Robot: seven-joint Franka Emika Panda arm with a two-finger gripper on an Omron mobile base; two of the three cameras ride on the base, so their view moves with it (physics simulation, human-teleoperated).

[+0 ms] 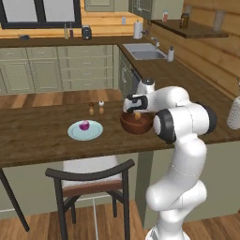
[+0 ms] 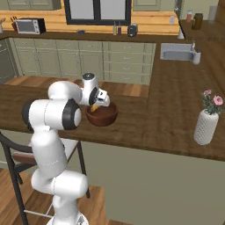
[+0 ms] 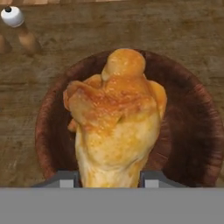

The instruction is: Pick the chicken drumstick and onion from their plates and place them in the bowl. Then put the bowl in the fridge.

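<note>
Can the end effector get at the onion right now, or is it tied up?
Probably not yet. The end effector is shut on the chicken drumstick, held over the bowl. The onion sits uncovered on the pale blue plate, on the counter beside the bowl, so the path looks free once the drumstick is released.

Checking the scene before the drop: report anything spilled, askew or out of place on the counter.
Nothing stands out. The chicken drumstick hangs between the jaws over the upright bowl. The onion sits on the pale blue plate. The shakers and flower vase stand upright.
</note>
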